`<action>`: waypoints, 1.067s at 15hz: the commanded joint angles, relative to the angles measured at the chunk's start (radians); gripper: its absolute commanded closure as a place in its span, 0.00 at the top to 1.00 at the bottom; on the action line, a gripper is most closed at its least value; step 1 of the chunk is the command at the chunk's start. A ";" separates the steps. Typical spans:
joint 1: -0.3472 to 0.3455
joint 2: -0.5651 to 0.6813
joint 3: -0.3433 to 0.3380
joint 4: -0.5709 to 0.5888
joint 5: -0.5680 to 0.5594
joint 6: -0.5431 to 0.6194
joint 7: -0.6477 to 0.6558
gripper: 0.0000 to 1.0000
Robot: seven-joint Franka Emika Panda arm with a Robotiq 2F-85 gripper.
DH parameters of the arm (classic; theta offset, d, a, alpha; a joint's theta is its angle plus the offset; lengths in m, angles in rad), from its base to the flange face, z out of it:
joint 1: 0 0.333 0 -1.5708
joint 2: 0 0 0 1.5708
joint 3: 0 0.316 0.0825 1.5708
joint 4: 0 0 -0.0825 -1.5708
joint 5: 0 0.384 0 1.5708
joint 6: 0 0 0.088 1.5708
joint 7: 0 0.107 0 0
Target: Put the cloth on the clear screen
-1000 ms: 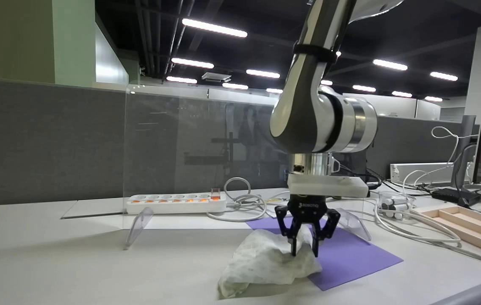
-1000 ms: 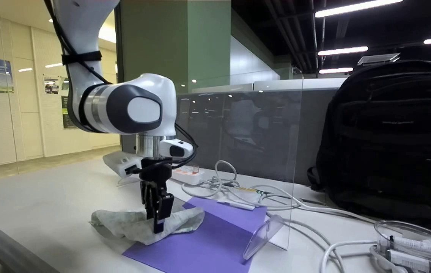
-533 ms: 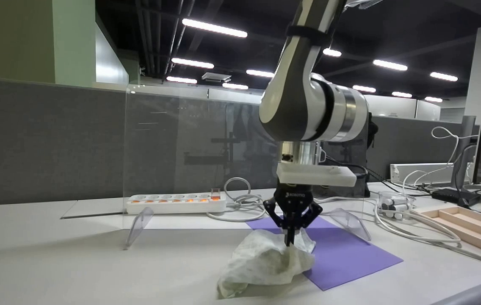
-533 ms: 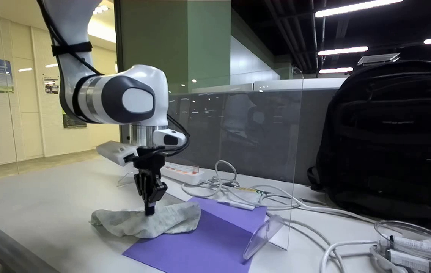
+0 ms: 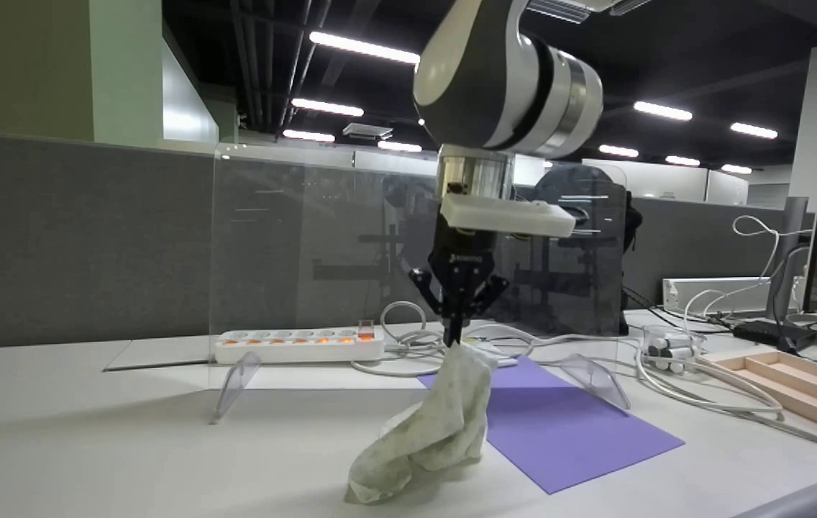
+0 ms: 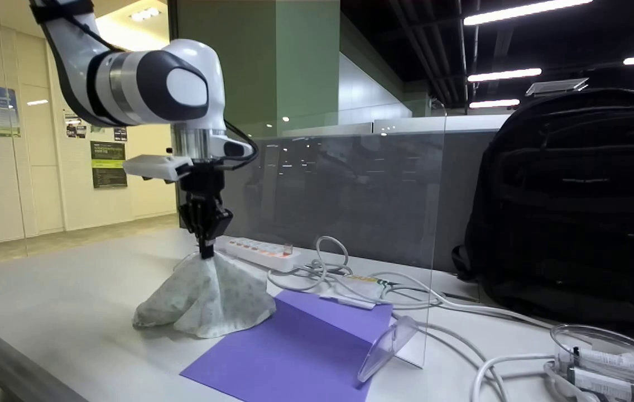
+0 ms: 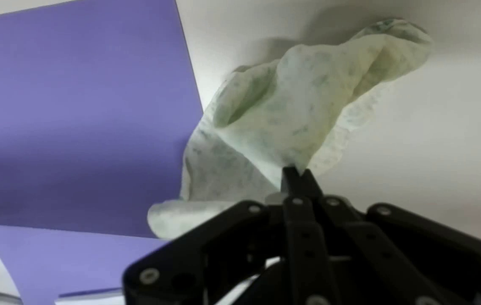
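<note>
The pale green-white cloth (image 5: pixel 444 424) hangs in folds from my gripper (image 5: pixel 453 339), and its lower part touches or nearly touches the table. In an exterior view the cloth (image 6: pixel 211 301) spreads like a tent under the gripper (image 6: pixel 206 254). In the wrist view the gripper (image 7: pixel 299 173) is shut with a peak of the cloth (image 7: pixel 304 106) pinched between the fingertips. The clear screen (image 5: pixel 308 244) stands upright behind the cloth on two clear feet; it also shows in an exterior view (image 6: pixel 384 195). The gripper is in front of the screen, below its top edge.
A purple sheet (image 5: pixel 581 439) lies beside the cloth. A white power strip (image 5: pixel 300 348) and white cables (image 5: pixel 416 352) lie behind the screen. A clear foot (image 5: pixel 599 381) juts forward. A wooden tray (image 5: pixel 797 388), a clear container (image 6: pixel 607 368) and a black backpack (image 6: pixel 574 223) stand nearby.
A second ago the gripper was open around the cloth's fold. It has shut on the cloth and risen, moving left in both exterior views and pulling the cloth up into a peak.
</note>
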 commanded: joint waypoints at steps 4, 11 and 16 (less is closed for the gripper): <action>0.011 -0.229 0.067 0.089 0.053 -0.325 -0.127 0.00; 0.010 -0.321 0.078 0.161 0.041 -0.465 -0.171 0.01; 0.011 -0.324 0.089 0.162 0.013 -0.421 -0.173 0.00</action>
